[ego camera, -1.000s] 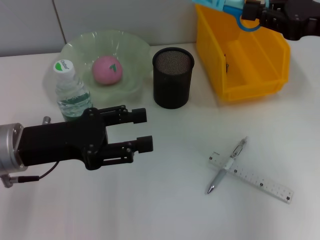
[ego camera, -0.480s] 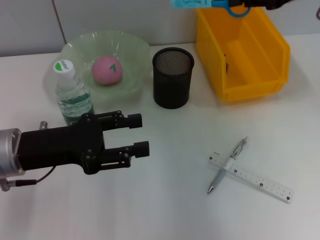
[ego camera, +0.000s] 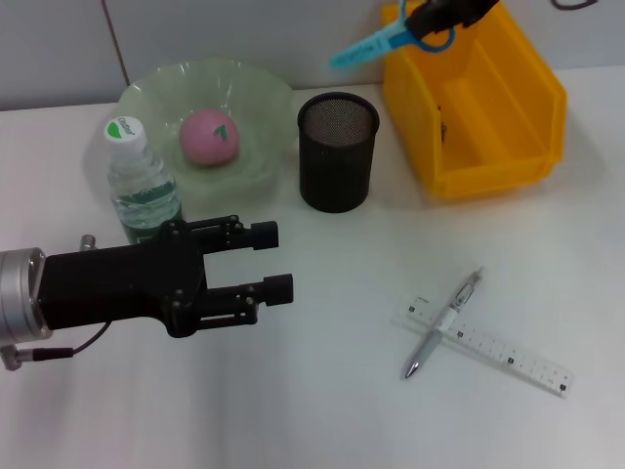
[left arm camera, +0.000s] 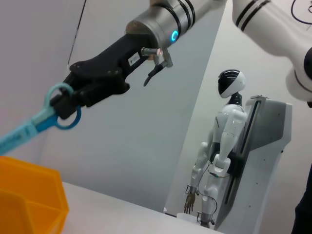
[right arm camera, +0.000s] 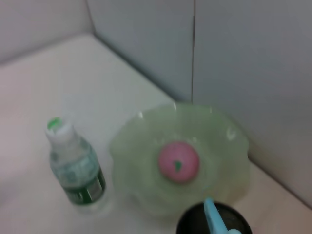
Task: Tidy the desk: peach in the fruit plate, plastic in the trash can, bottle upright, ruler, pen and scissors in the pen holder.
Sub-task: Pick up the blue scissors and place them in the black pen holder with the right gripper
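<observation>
The right gripper (ego camera: pixel 441 18) is clamped on the handle end of the blue scissors (ego camera: pixel 376 44), holding them in the air at the far side of the desk, above the gap between the black mesh pen holder (ego camera: pixel 337 151) and the yellow bin (ego camera: pixel 488 107); the blades slant down and to the left, their tip above and just beyond the holder's far rim, not inside it. The left gripper (ego camera: pixel 278 260) hovers well above the near-left part of the desk with its jaws apart and nothing between them, its fingers pointing right. Just behind that arm the water bottle (ego camera: pixel 140 181) stands upright, cap on top. Beyond the bottle sits the pale green fruit plate (ego camera: pixel 259 98) with the pink peach (ego camera: pixel 209 136) lying in it. On the near-right of the desk the pen (ego camera: pixel 441 326) lies across one end of the clear ruler (ego camera: pixel 508 357), touching it, both well apart from the holder.
</observation>
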Available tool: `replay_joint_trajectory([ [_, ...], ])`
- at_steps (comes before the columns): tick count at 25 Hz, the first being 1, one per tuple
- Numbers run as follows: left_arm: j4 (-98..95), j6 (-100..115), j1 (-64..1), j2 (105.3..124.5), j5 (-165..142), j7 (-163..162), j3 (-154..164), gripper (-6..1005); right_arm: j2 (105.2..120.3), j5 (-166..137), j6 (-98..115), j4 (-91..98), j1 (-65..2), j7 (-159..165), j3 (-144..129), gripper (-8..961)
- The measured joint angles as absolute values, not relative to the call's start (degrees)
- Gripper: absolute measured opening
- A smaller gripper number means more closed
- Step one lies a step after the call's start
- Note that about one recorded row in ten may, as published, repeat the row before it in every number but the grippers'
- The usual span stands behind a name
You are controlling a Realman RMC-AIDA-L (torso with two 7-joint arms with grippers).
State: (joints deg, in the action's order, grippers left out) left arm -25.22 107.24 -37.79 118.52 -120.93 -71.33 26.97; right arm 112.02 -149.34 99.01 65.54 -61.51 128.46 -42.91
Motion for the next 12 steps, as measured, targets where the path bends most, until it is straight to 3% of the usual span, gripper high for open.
replay_joint_trajectory([
  [12,-25.22,107.11,-37.69,118.54,-120.83,-71.24,26.96,698,112.37,-154.24,94.42,57.72,-64.98,130.63,-50.47,81],
])
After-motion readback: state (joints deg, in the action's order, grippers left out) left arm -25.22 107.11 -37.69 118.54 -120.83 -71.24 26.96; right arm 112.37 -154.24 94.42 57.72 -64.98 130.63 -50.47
